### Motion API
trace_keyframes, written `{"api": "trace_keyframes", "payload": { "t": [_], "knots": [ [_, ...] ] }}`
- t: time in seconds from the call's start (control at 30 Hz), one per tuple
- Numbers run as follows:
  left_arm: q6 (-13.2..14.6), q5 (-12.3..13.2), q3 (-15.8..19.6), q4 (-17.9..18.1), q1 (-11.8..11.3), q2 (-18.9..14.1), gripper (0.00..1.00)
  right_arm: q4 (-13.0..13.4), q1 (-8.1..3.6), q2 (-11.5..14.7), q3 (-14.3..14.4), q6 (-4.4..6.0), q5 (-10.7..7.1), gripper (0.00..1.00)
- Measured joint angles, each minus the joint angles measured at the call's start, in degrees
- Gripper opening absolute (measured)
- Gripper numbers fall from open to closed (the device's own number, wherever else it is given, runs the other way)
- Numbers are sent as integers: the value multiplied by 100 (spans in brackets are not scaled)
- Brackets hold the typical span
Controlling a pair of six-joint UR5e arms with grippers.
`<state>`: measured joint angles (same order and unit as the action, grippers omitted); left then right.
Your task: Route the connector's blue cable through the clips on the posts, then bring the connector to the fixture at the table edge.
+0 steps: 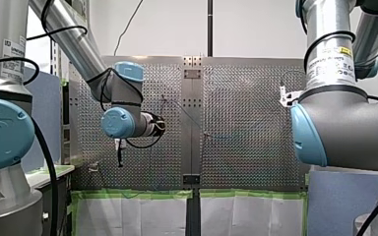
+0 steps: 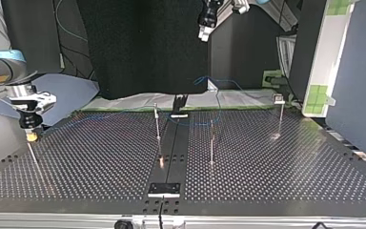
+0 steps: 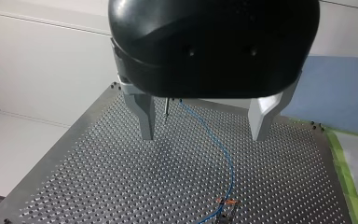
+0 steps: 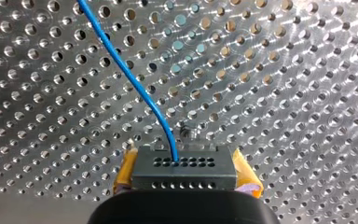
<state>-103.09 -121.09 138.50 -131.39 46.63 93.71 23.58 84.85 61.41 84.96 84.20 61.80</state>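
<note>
- My right gripper (image 2: 30, 135) hangs low over the table (image 2: 100, 167), well apart from the dark centre strip (image 2: 170, 148), toward the top view's left.
- Its jaws are clenched on the connector (image 4: 184, 169). The yellow pads (image 4: 127, 170) press the two short ends, which leaves the holed face and the cable exit clear.
- The blue cable (image 4: 121, 70) leaves that face and curves away over the table. It looks slack rather than taut, probably to leave play for threading.
- My left gripper (image 3: 204, 138) is raised high, a little off the strip on my left arm's side. Its jaws are released and hold nothing, with the metal fingers (image 3: 147, 116) spread wide. I judge it is waiting to guide the cable.
- One post (image 2: 157, 124) stands just beside the strip, and a second post (image 2: 212, 143) stands near it on the other side. A third post (image 2: 280, 119) is well apart from the strip, toward the top view's right.
- There are no true containers; the clips on the posts are the only holders.
- In the left wrist view the cable runs past a post top below the fingers toward a nearer clip. I cannot tell whether it is seated in either.
- A block (image 2: 164, 189) at the strip's near end, probably the fixture, holds nothing.
</note>
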Motion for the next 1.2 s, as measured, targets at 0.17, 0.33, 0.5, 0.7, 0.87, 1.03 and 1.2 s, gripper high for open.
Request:
{"api": "trace_keyframes", "payload": {
  "t": [0.17, 0.33, 0.5, 0.7, 0.87, 1.03, 1.2],
  "knots": [
    [0, 2, 0, -1, -2, 1, 100, 18, 0, 0, -8, 14, -10, 0],
    [0, -3, 0, -2, -1, 1, 100, 18, 2, 0, -27, 24, -48, 0],
    [0, -12, 0, -3, 11, -1, 100, 27, 12, -1, -35, 41, -63, 0],
    [0, -15, 0, -4, 17, -2, 100, 52, 21, -2, -37, 66, -106, 0],
    [0, -15, 0, -7, 17, -1, 100, 91, 34, -5, -34, 98, -205, 0],
    [0, -15, 0, -9, 22, -1, 100, 91, 45, -3, -36, 140, -278, 0],
    [0, -15, 0, -12, 23, -1, 100, 91, 47, -1, -36, 150, -286, 0]
  ]
}}
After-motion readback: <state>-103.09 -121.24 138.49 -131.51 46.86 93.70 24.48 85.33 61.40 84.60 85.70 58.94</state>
